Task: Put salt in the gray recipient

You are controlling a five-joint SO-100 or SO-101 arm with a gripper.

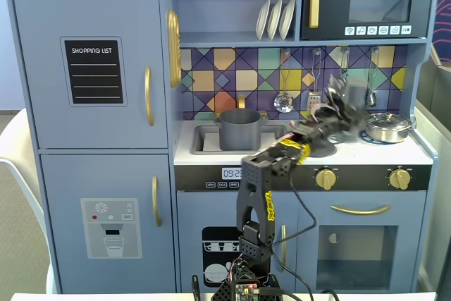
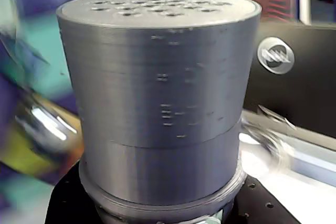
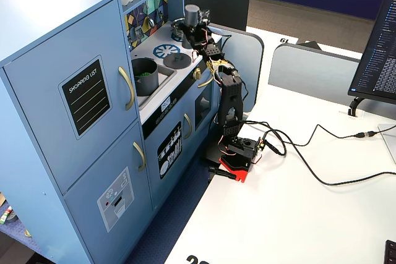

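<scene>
The salt shaker's gray holed cap (image 2: 157,72) fills the wrist view, with black gripper parts (image 2: 68,205) around its base. In both fixed views my gripper (image 1: 340,112) (image 3: 195,29) is shut on the salt shaker (image 1: 356,93) (image 3: 192,13) and holds it lifted above the stove top at the right side of the counter, blurred by motion. The gray pot (image 1: 239,129) (image 3: 145,76) stands in the sink, to the left of the gripper and apart from it. Something green lies inside the pot.
A flat gray lid (image 1: 323,150) (image 3: 177,60) lies on the stove between pot and gripper. A shiny steel pan (image 1: 387,126) sits at the far right. Hanging utensils (image 1: 284,101) and the backsplash are behind. A monitor (image 3: 216,1) stands beyond the kitchen.
</scene>
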